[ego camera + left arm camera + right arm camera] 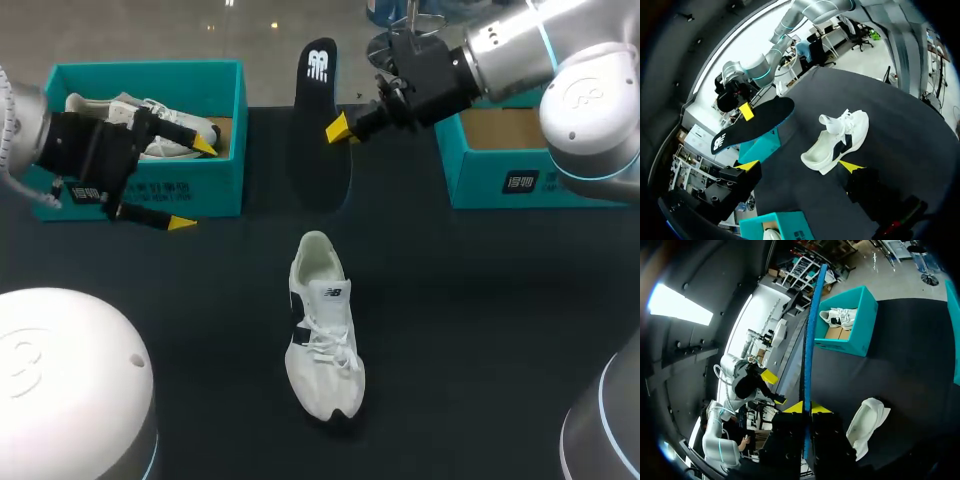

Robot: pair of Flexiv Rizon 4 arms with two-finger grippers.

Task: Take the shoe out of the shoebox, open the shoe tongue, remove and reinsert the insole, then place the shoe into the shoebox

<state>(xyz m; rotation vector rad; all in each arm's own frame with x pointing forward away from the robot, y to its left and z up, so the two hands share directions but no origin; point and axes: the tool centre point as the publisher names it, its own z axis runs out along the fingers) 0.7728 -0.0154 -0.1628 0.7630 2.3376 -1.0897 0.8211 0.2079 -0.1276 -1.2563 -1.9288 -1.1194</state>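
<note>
Shoebox (150,185) on the far left, teal and open-topped, holds a spare shoe (140,135) that I am leaving alone. My left gripper (193,185) moves in front of that box's near wall, fingers spread wide with nothing between them. It is on the move, still out of the middle but close enough to steady things when the insole goes back. In its own wrist view the left gripper (800,166) looks across the dark table (480,330) at the loose shoe (840,140), which suits that role.

In the middle, the loose shoe (322,340) lies on the table outside either box, toe toward me and mouth toward the far side, apart from both grippers. Beyond it the black insole (320,160) is out of the shoe and held above the table. My right gripper (340,128) is clenched on one long edge of it. The right wrist view shows the insole (812,330) edge-on, pinched between the yellow fingertips (793,407). A side grip like this leaves both ends free, which I think makes feeding an end into the shoe's mouth easier.

Furthest right, the right-hand shoebox (520,165) sits open beneath that arm, well apart from the shoe.
</note>
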